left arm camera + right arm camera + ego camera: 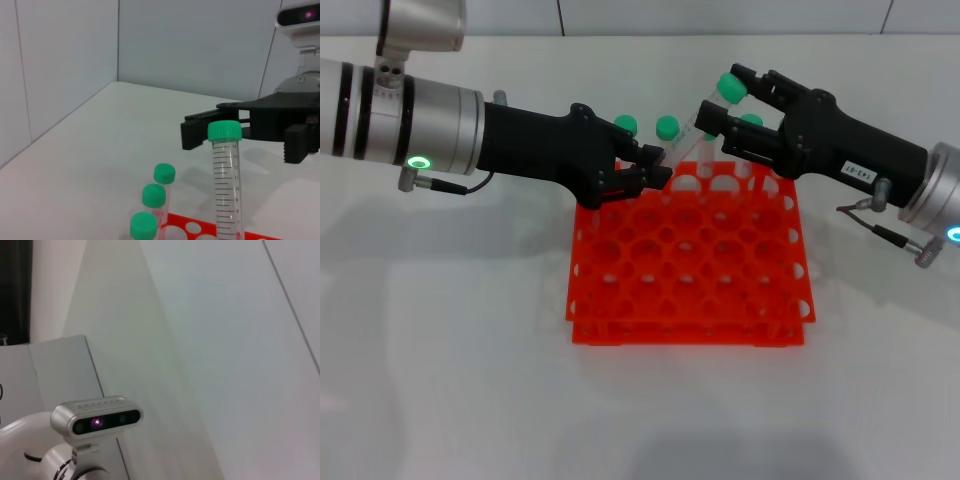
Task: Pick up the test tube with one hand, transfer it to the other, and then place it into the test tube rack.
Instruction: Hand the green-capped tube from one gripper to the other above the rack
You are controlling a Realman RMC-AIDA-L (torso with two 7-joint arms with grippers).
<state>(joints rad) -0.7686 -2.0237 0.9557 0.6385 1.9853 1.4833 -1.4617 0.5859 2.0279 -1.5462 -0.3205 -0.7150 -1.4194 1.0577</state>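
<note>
Test tube (692, 135) of slim clear plastic with a round green cap leans between both claws above the far edge of the square orange-red plastic rack (688, 262). Left black two-fingered claw (658, 166) pinches its lower end. Right black claw (724, 112), at about two o'clock from the left one, stands open around the capped end. Other green-capped tubes (153, 201) stand in the rack's far row. White counter (450, 380) carries the rack.

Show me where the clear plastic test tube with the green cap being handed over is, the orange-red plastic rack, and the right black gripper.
Clear green-capped test tube (224, 131): left wrist view, on its cap.
Orange-red plastic rack (688, 338): head view, on its front wall.
Right black gripper (720, 112): head view, midway between its fingertips.
</note>
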